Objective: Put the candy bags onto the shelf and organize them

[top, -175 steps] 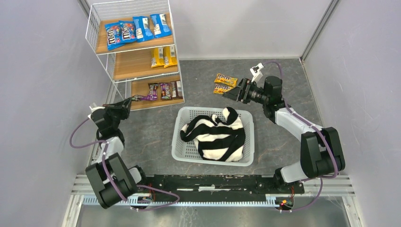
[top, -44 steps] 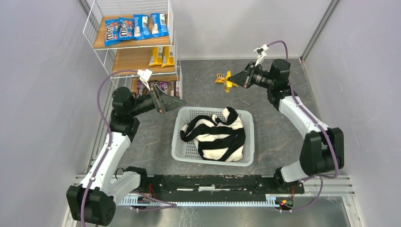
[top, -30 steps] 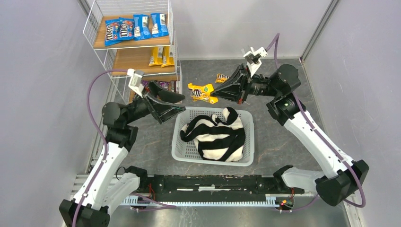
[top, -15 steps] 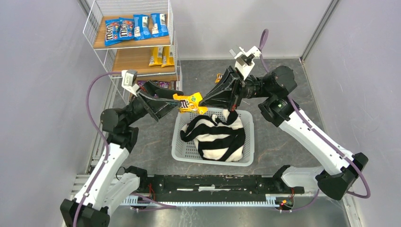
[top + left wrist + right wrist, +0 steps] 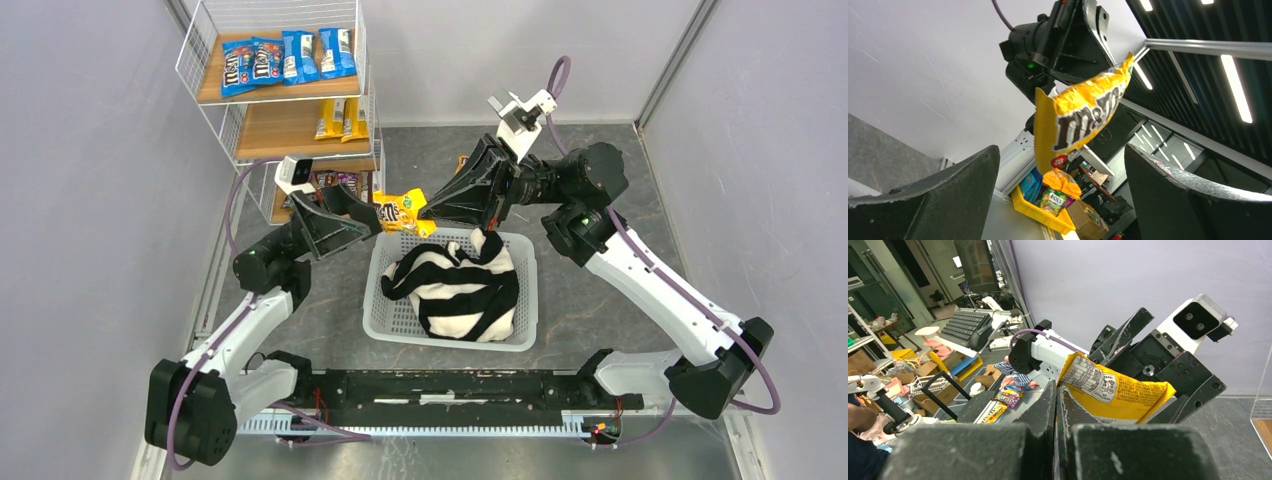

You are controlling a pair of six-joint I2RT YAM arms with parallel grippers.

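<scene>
My right gripper [image 5: 428,207] is shut on one edge of a yellow candy bag [image 5: 398,213] and holds it in the air above the basket's far-left corner. My left gripper [image 5: 372,214] stands open facing it, and the bag's free end reaches in between its fingertips. In the left wrist view the bag [image 5: 1083,117] hangs between my spread fingers [image 5: 938,200]. The right wrist view shows my gripper [image 5: 1056,386] pinching the bag [image 5: 1118,392]. The shelf [image 5: 240,135] at the back left carries blue bags [image 5: 285,58], yellow bags [image 5: 345,118] and dark bags [image 5: 335,180]. Another yellow bag [image 5: 462,162] lies on the floor, mostly hidden.
A white lattice basket [image 5: 374,300] stands mid-table with a black-and-white striped cloth [image 5: 455,285] inside. Both arms cross the space between the basket and the shelf. Grey walls close in on both sides.
The right gripper has carried the yellow bag left from the floor to the left gripper. The left arm has swung up and toward it, and the bag now reaches between its open fingers.
</scene>
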